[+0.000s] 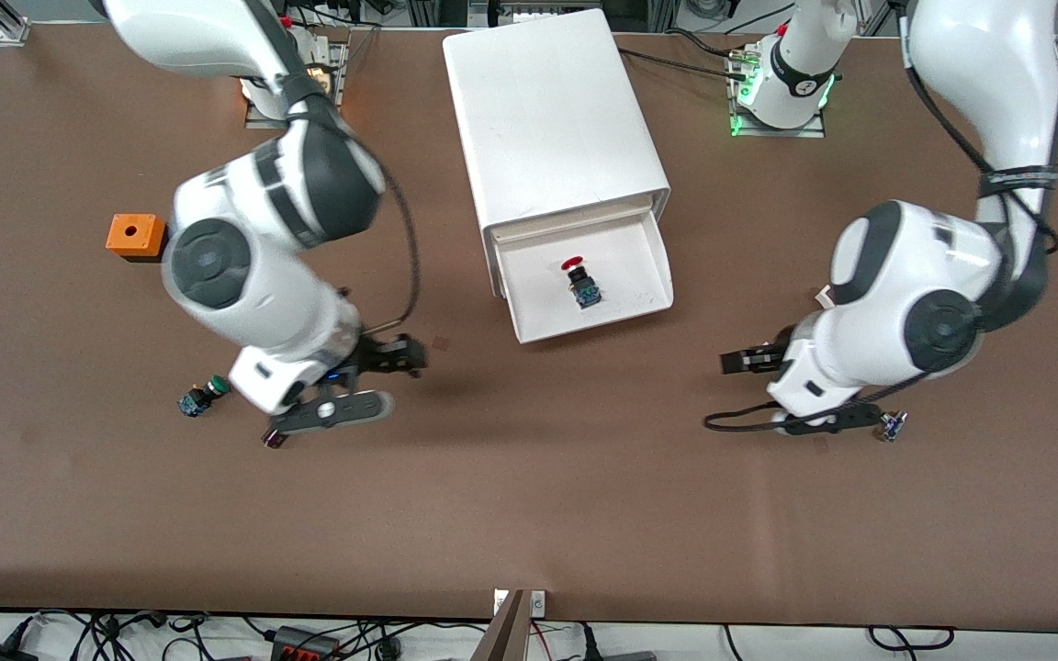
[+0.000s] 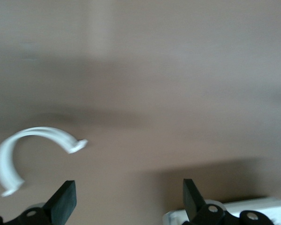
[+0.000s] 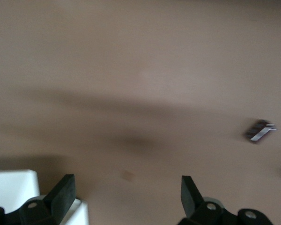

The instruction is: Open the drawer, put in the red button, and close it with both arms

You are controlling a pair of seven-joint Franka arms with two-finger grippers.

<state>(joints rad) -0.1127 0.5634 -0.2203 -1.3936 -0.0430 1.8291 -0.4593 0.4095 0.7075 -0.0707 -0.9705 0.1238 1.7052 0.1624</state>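
Plain matte brown on the tabletop (image 1: pixel 529 514), no pattern. White on cabinet (image 1: pixel 547 119) and on open drawer (image 1: pixel 648 266). Inside the drawer, red cap over black-and-blue body on the red button (image 1: pixel 579 281). Green cap, black-and-blue body on the green button (image 1: pixel 201 395), just beside the right gripper (image 1: pixel 405 356). Orange on the box (image 1: pixel 136 236), dark round hole on top. Black on right gripper and left gripper (image 1: pixel 738 362); white with grey-black joints on both arms.

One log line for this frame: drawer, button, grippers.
drawer: open | red button: in drawer | left gripper: open, over table | right gripper: open, over table
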